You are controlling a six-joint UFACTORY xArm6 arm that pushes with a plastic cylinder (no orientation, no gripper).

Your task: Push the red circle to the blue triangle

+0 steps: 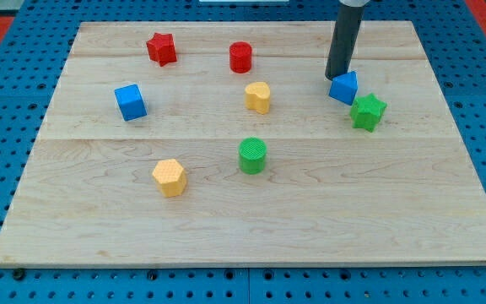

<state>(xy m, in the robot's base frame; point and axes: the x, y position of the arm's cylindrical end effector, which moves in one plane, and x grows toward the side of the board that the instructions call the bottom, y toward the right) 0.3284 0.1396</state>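
The red circle (240, 57) stands near the top middle of the wooden board. The blue triangle (344, 88) lies to the view's right of it, at the upper right of the board. My tip (337, 77) rests just above and left of the blue triangle, touching or almost touching it, far to the right of the red circle.
A green star (368, 111) sits right beside the blue triangle, lower right. A yellow block (258, 97) lies below the red circle. A red star (162, 48), blue cube (130, 102), green circle (252, 155) and yellow hexagon (170, 177) are spread over the board (251, 228).
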